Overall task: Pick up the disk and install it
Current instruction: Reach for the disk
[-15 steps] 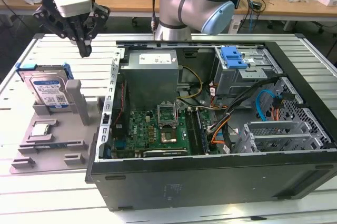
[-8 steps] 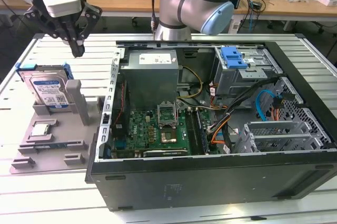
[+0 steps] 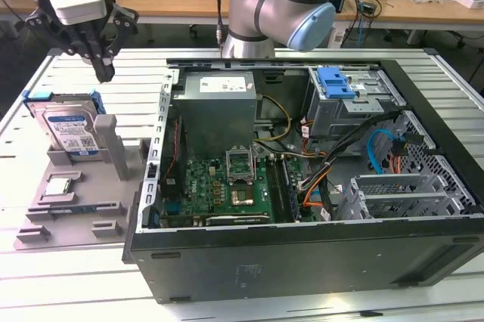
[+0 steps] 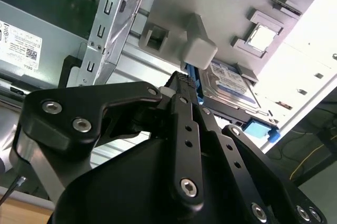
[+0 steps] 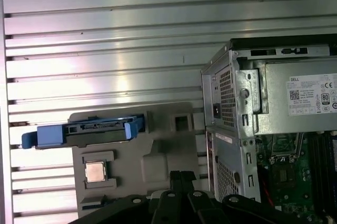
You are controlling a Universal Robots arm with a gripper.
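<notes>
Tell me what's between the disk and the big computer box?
A grey upright post of the holder stands between the disk and the computer case, as the exterior view shows.

Bright even light, white glare on the ribbed metal table (image 5: pixel 121 84), soft shadow inside the case (image 3: pixel 302 261)

Exterior view, left of the frame: the disk (image 3: pixel 66 118) is showing smooth silver metal under a glossy paper label (image 3: pixel 76 137), edged by a blue plastic carrier (image 3: pixel 60 96). The holder (image 3: pixel 76 212) beneath is looking matt grey plastic. The table (image 3: pixel 68 284) is gleaming as ribbed bare metal. The computer case (image 3: pixel 302 265), lower centre, is wearing matt black paint. The gripper (image 3: pixel 103 74), upper left, is appearing matt black.
</notes>
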